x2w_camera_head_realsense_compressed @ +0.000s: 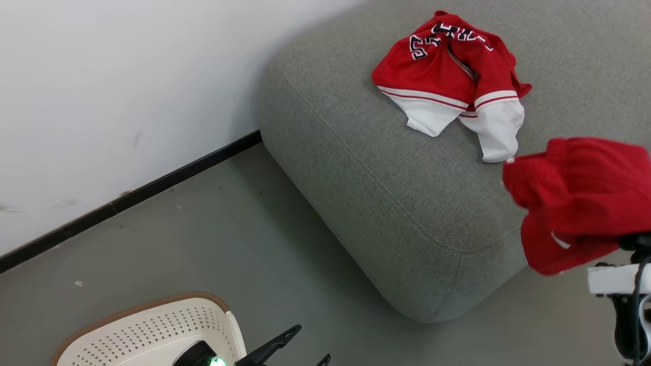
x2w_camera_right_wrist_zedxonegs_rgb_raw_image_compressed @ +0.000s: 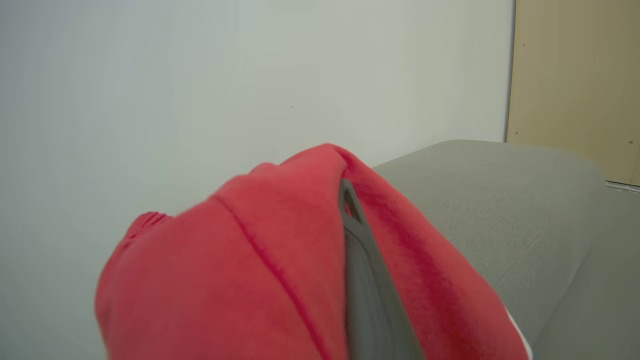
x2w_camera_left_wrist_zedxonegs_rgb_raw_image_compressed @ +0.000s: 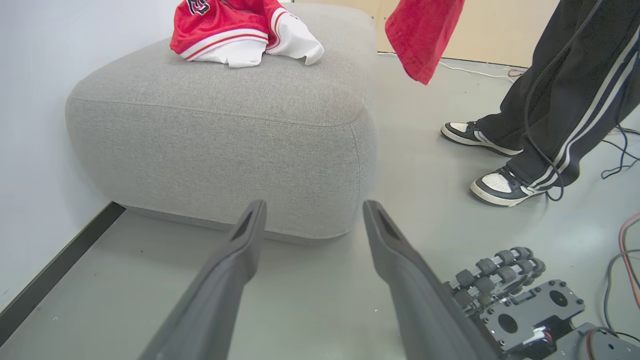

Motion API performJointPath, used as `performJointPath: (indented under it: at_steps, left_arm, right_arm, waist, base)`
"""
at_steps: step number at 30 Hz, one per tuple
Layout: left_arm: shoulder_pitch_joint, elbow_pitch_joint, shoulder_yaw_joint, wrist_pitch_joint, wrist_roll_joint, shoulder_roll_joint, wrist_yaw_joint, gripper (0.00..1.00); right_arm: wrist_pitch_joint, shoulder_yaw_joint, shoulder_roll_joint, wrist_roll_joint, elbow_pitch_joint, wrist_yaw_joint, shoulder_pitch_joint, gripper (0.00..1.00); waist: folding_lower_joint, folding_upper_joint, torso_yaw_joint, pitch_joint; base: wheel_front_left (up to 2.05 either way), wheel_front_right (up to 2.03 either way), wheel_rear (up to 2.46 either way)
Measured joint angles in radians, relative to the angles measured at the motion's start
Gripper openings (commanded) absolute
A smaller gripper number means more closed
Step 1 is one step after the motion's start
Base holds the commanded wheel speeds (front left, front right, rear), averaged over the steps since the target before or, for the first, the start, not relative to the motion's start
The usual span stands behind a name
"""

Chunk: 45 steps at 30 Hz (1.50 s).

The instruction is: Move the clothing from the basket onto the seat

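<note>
My right gripper [x2w_camera_right_wrist_zedxonegs_rgb_raw_image_compressed: 350, 200] is clamped on the plain red fabric shorts [x2w_camera_head_realsense_compressed: 580, 198], which hang bunched in the air just beside the edge of the large grey upholstered seat [x2w_camera_head_realsense_compressed: 366, 168]. The red jersey with white panels and dark lettering [x2w_camera_head_realsense_compressed: 442, 71] lies crumpled on top of the seat. My left gripper [x2w_camera_left_wrist_zedxonegs_rgb_raw_image_compressed: 312, 210] stands wide and holds nothing, low in front of the seat. The cream-white perforated plastic basket with a brown rim [x2w_camera_head_realsense_compressed: 152, 325] sits on the floor, well apart from the seat's rounded corner. A person's black-and-white shoes [x2w_camera_left_wrist_zedxonegs_rgb_raw_image_compressed: 500, 185] stand on the floor near the seat.
</note>
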Motion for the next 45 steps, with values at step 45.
performJointPath:
  at_steps: [45]
  left_arm:
    - [-0.001,-0.216,0.067,0.000,0.046,0.198,0.000,1.00]
  right_arm:
    - [0.073,0.117,-0.088,0.156,0.428,0.000,-0.773,0.00]
  waist:
    - [0.0000,-0.0001,0.005,0.326]
  base:
    - [0.00,0.00,0.00]
